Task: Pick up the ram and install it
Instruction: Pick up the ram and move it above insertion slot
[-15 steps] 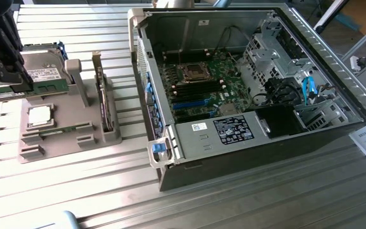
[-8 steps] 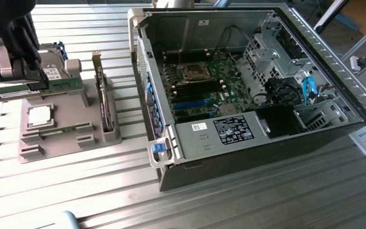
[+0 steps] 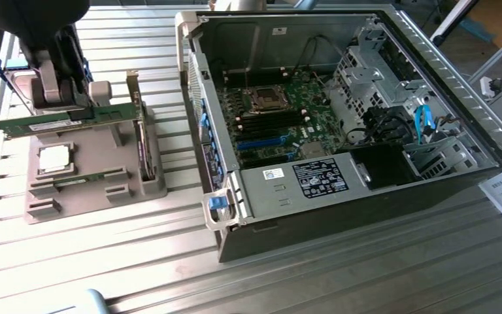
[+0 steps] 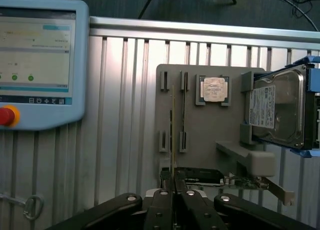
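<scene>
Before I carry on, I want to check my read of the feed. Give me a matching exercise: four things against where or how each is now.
1 ram
2 processor chip
3 hard drive
4 computer case

a in a blue caddy
b side open, motherboard showing
c between the fingers of the gripper
d flat in a pocket of the grey holder

Pairs: 1-c, 2-d, 3-a, 4-b

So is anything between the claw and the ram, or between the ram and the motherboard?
Nothing at the claw: it grips the ram. Toward the open case, the upright expansion card stands on the holder between them; the motherboard slots look uncovered.
</scene>
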You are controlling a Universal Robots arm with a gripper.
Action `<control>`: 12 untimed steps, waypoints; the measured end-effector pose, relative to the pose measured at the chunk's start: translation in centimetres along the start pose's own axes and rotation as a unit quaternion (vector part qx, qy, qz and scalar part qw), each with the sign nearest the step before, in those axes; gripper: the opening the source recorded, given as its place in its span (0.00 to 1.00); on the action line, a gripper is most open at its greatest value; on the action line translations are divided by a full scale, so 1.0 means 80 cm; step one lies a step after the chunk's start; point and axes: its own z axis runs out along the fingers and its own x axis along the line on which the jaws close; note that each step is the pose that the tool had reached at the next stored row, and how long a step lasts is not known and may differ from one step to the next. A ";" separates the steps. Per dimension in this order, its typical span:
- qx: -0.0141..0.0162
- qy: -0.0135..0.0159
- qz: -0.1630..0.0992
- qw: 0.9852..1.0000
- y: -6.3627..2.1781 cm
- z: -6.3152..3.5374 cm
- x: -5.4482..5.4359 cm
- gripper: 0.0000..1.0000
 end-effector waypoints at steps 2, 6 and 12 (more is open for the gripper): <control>0.000 0.000 0.000 1.000 -0.005 0.000 0.000 0.12; 0.000 -0.001 0.000 1.000 -0.014 0.000 0.001 0.12; 0.000 -0.002 0.000 1.000 -0.029 -0.001 0.002 0.12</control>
